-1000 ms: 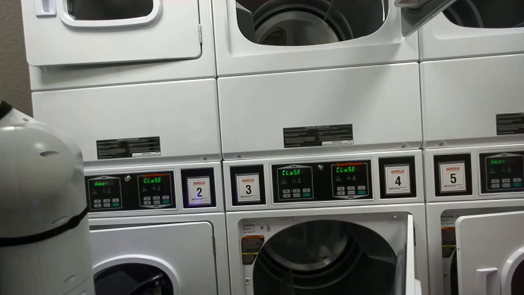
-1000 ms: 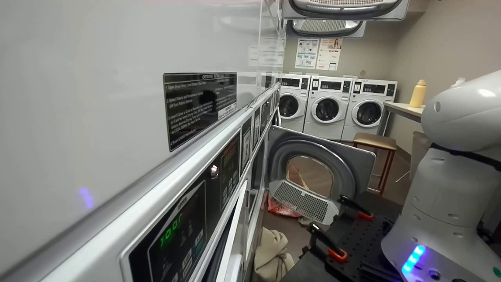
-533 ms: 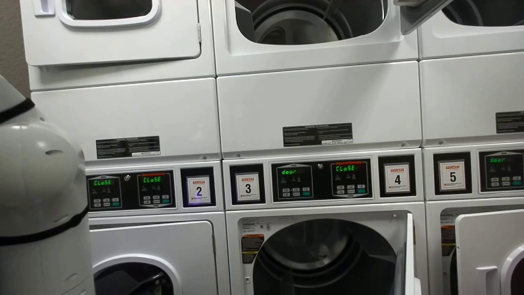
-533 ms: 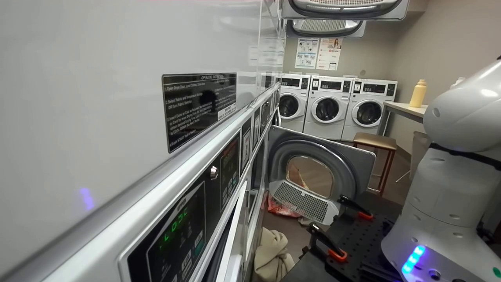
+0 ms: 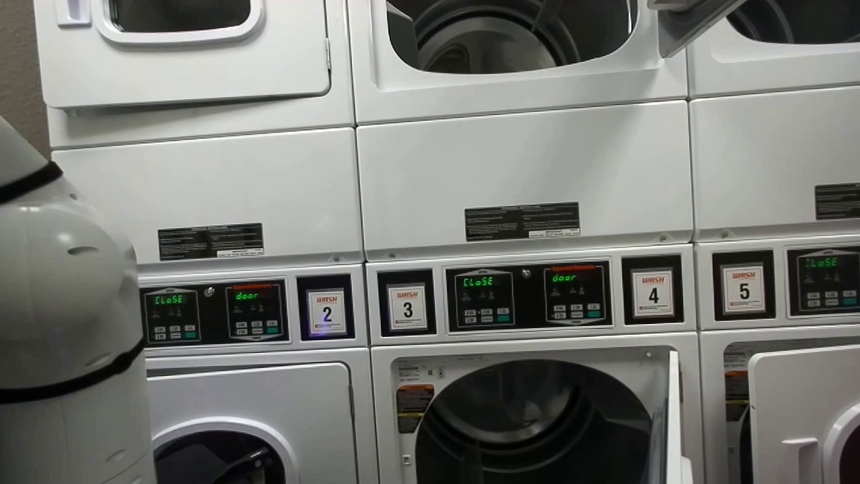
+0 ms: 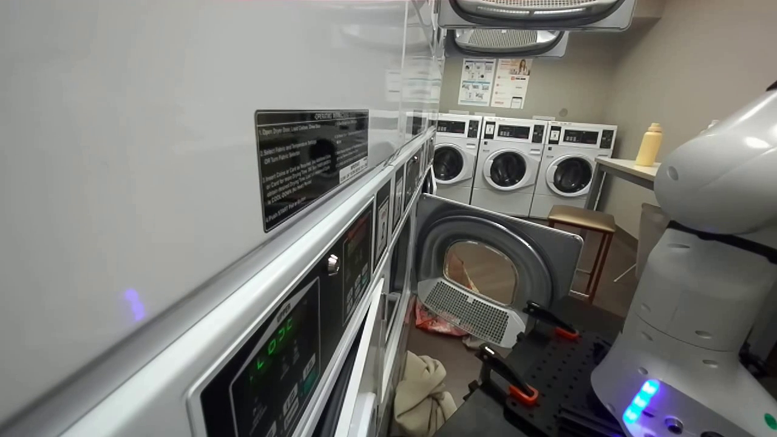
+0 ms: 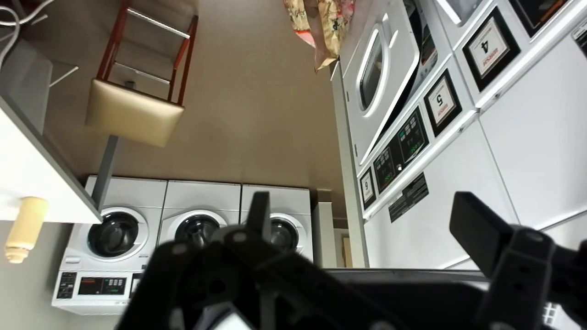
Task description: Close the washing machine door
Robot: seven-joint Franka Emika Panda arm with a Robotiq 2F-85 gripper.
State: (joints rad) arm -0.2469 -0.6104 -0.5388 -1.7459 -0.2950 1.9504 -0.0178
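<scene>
My black two-fingered pincer point(image 7: 367, 222) is spread wide, pinching nothing, probably because a flat panel wants pushing more than gripping. In an exterior view the wide, round-cornered, grey-faced washing machine door point(image 5: 699, 28) stands swung out from the upper white, round-mouthed metal washing machine point(image 5: 524, 165), so I judge the closing undone; whether I touch it, I cannot tell. Two orange-tipped black clamps point(image 6: 507, 371) sit at the edge of my dark perforated base plate point(image 6: 558, 364), presumably to stop it shifting.

The arm point(image 5: 70, 296) has shifted; the display point(image 5: 574, 294) beside plate 4 point(image 5: 652, 296) now reads "door".
</scene>
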